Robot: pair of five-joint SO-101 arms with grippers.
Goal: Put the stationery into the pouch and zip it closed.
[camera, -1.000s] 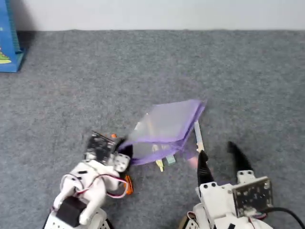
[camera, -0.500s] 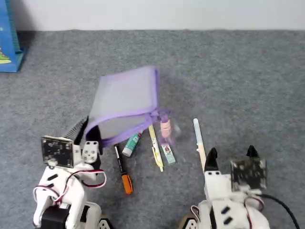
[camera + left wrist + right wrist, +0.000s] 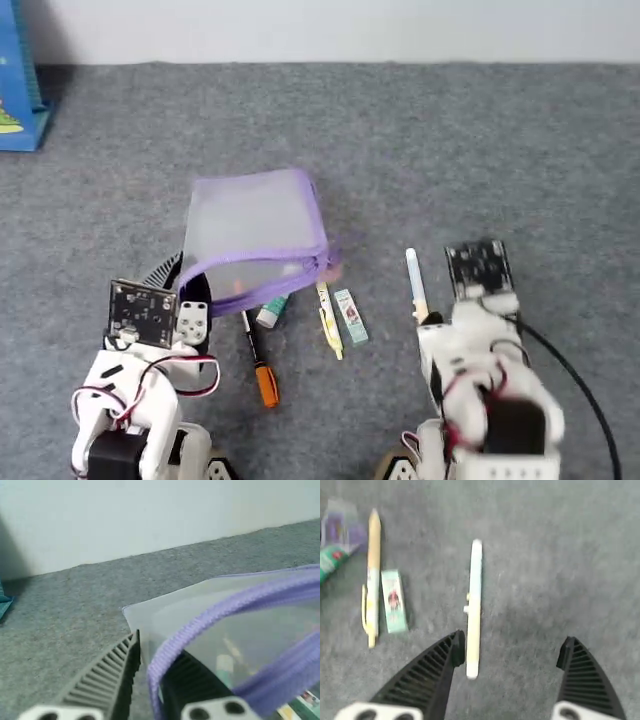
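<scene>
A translucent pouch [image 3: 255, 232] with a purple zip edge lies left of centre, its near edge lifted. My left gripper [image 3: 188, 290] is shut on that zip edge [image 3: 200, 630], at the pouch's near left corner. In front of the pouch lie a green-capped tube [image 3: 272, 310], a black and orange marker [image 3: 258, 358], a yellow pen [image 3: 327, 318] and a small green box [image 3: 350, 316]. A white pen [image 3: 415, 284] lies to their right. My right gripper [image 3: 511, 650] is open above the carpet, with the white pen [image 3: 473, 607] by one finger.
Grey carpet covers the table up to a white wall at the back. A blue box [image 3: 18, 85] stands at the far left corner. The right arm's body [image 3: 485, 400] rises at the near right edge.
My left gripper swung the pouch from the centre-right over to the left and raised it, uncovering the stationery beneath. My right arm moved lower, and its gripper now points down by the white pen.
</scene>
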